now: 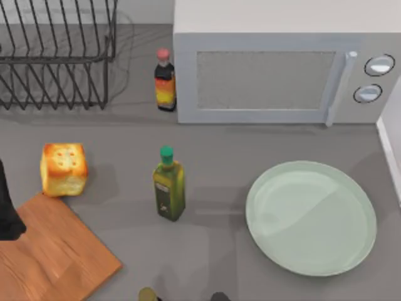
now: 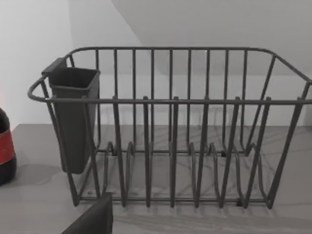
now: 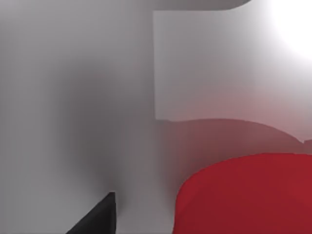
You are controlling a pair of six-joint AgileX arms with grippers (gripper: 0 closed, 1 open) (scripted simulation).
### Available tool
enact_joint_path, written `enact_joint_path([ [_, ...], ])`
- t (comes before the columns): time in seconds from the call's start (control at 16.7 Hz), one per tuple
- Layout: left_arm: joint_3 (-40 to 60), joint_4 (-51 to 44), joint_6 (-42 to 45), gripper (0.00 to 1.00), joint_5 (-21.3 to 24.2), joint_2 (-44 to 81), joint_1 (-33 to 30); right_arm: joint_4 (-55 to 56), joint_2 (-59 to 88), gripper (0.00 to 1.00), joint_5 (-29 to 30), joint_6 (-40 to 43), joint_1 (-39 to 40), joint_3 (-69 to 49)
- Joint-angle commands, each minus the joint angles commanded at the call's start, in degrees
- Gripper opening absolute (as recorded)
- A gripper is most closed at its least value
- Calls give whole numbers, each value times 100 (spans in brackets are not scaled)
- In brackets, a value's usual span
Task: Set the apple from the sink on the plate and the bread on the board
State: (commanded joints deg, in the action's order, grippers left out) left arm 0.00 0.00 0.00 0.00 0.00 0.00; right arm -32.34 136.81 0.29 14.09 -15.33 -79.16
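The red apple [image 3: 243, 195] lies very close to my right gripper [image 3: 97, 218], inside the pale-walled sink [image 3: 204, 68]. The golden bread [image 1: 62, 169] stands on the grey counter at the left, touching the far corner of the wooden board [image 1: 56, 257]. The mint-green plate [image 1: 311, 217] rests bare at the right. My left arm [image 1: 9, 213] hangs over the board's left edge. A dark part of my left gripper [image 2: 92, 219] faces the dish rack [image 2: 170, 131].
An olive oil bottle [image 1: 169, 188] stands mid-counter between the bread and the plate. A dark sauce bottle [image 1: 165, 80] stands by the microwave [image 1: 282, 69] at the back. The wire rack [image 1: 56, 56] fills the back left. The sink's white rim [image 1: 390, 150] runs along the right edge.
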Motion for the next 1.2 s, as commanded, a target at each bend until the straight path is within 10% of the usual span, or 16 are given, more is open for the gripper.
enact_joint_path([
  [0.12, 0, 0, 0, 100, 0, 0, 0, 0, 0, 100, 0, 0, 0, 0],
  [0.9, 0, 0, 0, 100, 0, 0, 0, 0, 0, 2, 0, 0, 0, 0],
  [1.2, 0, 0, 0, 100, 0, 0, 0, 0, 0, 0, 0, 0, 0, 0],
])
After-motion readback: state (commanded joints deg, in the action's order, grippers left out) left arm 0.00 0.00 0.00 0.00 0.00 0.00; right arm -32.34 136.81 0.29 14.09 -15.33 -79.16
